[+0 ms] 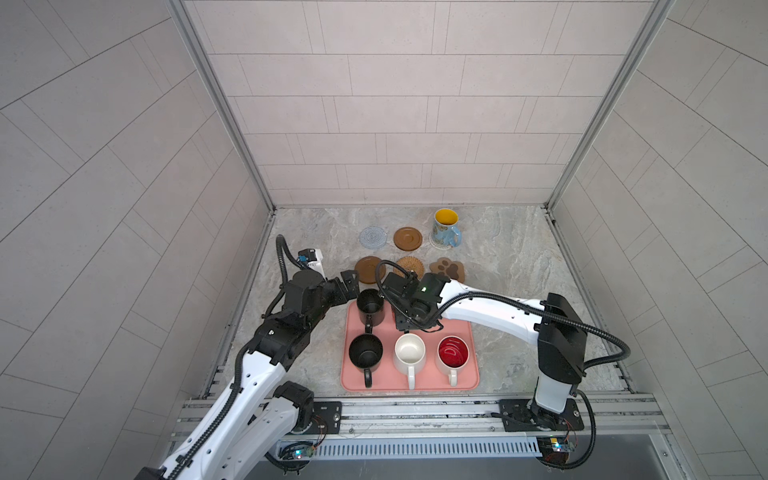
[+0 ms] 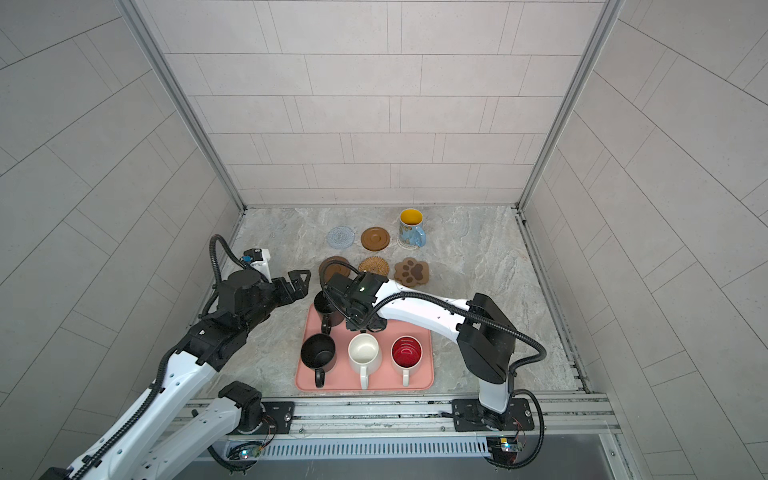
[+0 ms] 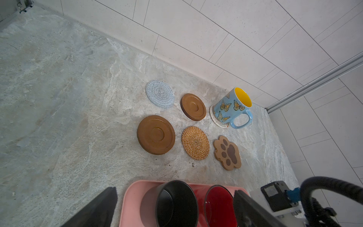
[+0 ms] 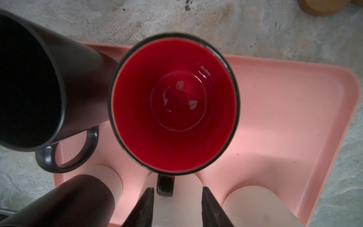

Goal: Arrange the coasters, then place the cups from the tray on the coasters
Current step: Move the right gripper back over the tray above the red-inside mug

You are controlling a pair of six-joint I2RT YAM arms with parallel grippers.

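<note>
On the pink tray (image 1: pixel 386 384) stand two black cups (image 1: pixel 370 305) (image 1: pixel 365 353), a white cup (image 1: pixel 409 353) and a white cup with red inside (image 1: pixel 453 353). The red cup (image 4: pixel 174 102) sits at the tray's back middle. My right gripper (image 4: pixel 177 188) hangs over it, open, jaws either side of its dark handle (image 4: pixel 165 186) without touching. My left gripper (image 1: pixel 349 282) is wide open beside the back black cup (image 3: pixel 176 204). The light blue cup (image 1: pixel 446 228) stands on the whitish coaster (image 1: pixel 436 245). The other coasters lie bare: grey-blue (image 1: pixel 372 237), two brown discs (image 1: pixel 407 238) (image 1: pixel 369 270), rattan (image 1: pixel 409 266), paw (image 1: pixel 447 269).
Tiled walls close in the marble table (image 1: pixel 519 266) at the back and both sides. A metal rail (image 1: pixel 415 411) runs along the front edge. The right arm (image 1: pixel 498 311) reaches across the tray's back right corner.
</note>
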